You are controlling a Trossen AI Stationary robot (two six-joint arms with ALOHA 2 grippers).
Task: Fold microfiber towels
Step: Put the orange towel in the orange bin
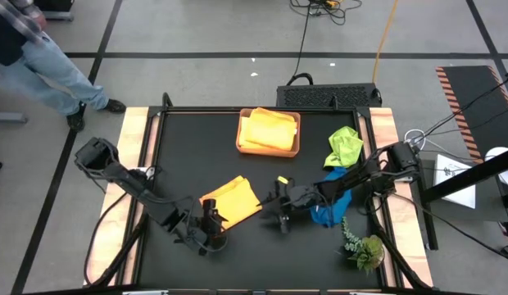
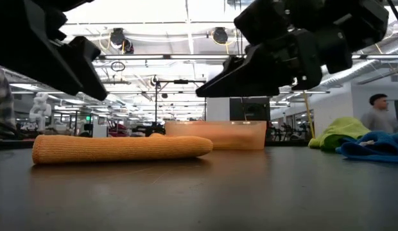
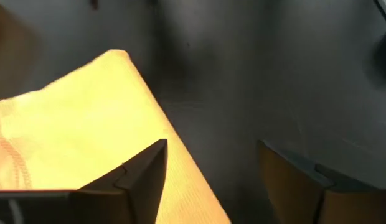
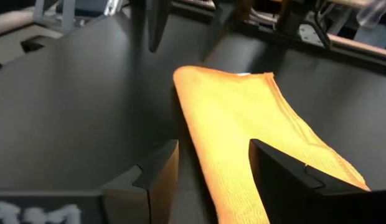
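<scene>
Orange folded towel (image 1: 232, 199) lies flat at table centre-left, at seven o'clock from the tan tray (image 1: 269, 132). My left gripper (image 1: 211, 223) sits at its six o'clock edge, right gripper (image 1: 282, 215) at three; both fingers spread, holding nothing. Best lift straight up so the fold stays undisturbed. Both arms reach in, wrists well above the tabletop.

On the worktop (image 1: 172, 147) a folded towel (image 1: 232, 199) lies near the middle, and the tray (image 1: 269, 148) stands behind it with another towel (image 1: 269, 129) in it. Two more towels (image 1: 342, 147) lie at the right, and a plant sprig (image 1: 365, 247) is at the near right corner.
</scene>
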